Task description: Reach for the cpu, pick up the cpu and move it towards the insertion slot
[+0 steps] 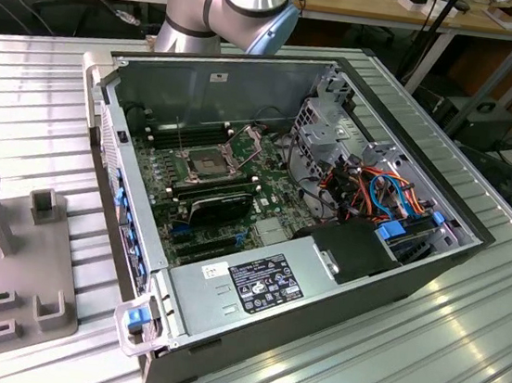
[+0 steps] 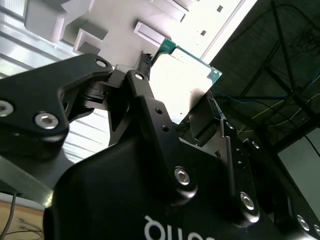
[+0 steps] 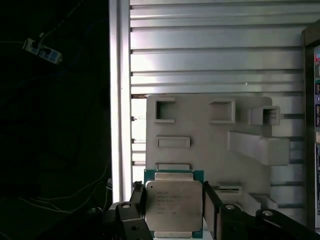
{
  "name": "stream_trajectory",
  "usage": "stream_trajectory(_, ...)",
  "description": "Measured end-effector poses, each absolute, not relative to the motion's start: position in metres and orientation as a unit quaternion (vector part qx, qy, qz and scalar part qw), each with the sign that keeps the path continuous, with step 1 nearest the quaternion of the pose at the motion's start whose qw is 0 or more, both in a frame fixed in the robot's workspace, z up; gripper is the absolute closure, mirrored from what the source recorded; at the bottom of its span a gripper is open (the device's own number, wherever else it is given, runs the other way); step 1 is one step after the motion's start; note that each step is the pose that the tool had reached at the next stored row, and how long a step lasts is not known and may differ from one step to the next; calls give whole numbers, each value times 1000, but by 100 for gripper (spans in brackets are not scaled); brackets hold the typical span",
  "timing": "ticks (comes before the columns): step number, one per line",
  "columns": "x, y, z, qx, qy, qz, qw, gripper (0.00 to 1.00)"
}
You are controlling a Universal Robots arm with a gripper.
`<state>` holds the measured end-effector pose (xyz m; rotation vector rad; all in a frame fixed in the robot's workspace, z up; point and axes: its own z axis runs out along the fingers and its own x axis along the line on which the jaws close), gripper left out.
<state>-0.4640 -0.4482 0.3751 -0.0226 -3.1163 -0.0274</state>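
And there it was: the gripper (image 3: 173, 192) had the cpu (image 3: 174, 206) clamped between its jaws, one finger (image 3: 210, 202) pressed to each of two opposite edges. The chip hung in the air well clear of the grey fixture plate (image 3: 200, 125) beneath it, touching nothing but the fingers.

By the look of it, this was a light, stiff little tile. It was thin and probably slick along its rim, and surely delicate on its contact face, so I'd call the green-rimmed edges the only sane place to pinch it. That was just where the pads sat, with the faces left alone.

Being slightly oblong, it had a long axis. It lay flat across the fingers with its silver-grey face turned to the first wrist camera and its sides square to the jaws. In the second wrist view a green corner poked out past the fingertips.

In the exterior view the insertion slot (image 1: 202, 160) sat at about ten o'clock from the middle of the open computer case (image 1: 223, 80), latch frame raised. The plate lay out at eight o'clock, outside the case. The slot had no chip in it.
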Motion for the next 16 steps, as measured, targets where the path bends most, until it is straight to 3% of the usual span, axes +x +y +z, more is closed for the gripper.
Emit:
stream_trajectory(5, -464, -448, 394, -7, -1000, -9, 12, 45)
stream_trajectory(16, -455, -448, 394, -7, -1000, -9, 12, 45)
